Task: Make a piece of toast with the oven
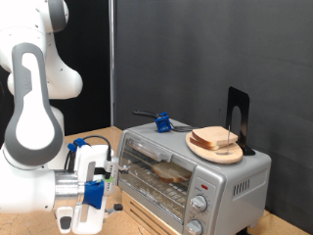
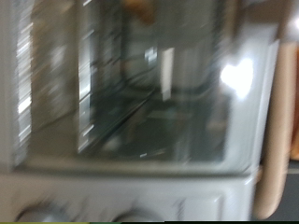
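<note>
The silver-grey oven [image 1: 230,176] stands at the exterior view's lower right, with two round knobs [image 1: 200,204] and a red light [image 1: 203,184]. Its glass door [image 1: 147,162] looks closed. A slice of toast [image 1: 171,172] lies on the wire rack inside, seen through the glass. My gripper [image 1: 93,193], with dark finger pads, hovers close to the left of the door front and holds nothing that shows. The wrist view is blurred and filled by the oven's glass door [image 2: 131,103], with the knobs [image 2: 140,216] just in view. My fingers do not show there.
A round wooden plate [image 1: 199,149] with two more bread slices [image 1: 215,138] sits on top of the oven. A blue-handled tool [image 1: 161,122] and a black bookend [image 1: 238,117] also stand on the oven top. The wooden table [image 1: 98,137] runs behind the arm.
</note>
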You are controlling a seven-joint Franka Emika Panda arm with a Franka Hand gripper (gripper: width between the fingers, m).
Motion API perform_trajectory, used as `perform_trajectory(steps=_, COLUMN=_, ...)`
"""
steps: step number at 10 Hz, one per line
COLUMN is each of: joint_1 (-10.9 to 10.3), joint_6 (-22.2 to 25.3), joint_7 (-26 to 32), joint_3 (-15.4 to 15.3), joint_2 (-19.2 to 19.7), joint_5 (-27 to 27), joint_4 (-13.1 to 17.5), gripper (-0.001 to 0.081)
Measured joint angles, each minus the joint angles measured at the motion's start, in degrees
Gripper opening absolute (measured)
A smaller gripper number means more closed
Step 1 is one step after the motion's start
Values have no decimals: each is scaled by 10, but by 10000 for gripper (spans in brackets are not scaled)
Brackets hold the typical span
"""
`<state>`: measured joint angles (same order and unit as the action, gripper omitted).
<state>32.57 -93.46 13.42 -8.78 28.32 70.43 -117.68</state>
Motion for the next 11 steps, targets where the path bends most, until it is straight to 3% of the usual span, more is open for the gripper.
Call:
perform_trajectory(steps=2, joint_1=5, joint_6=27, joint_7=-7, joint_3=0, joint_2=10, joint_5=3, joint_4=2, gripper=809)
perform_trajectory(steps=4, joint_1=-1, joint_6=6, joint_7=-10, joint_3=-4, joint_2=39, joint_5=17, joint_4=26, gripper=809)
perform_trajectory(steps=8, joint_1=-31, joint_6=-26, joint_7=-11, joint_3=-27, joint_2=115, joint_5=32, joint_4=123, gripper=809)
perform_trajectory(steps=11, joint_1=-45, joint_6=-41, joint_7=-32, joint_3=-31, joint_2=153, joint_5=33, joint_4=178, gripper=809)
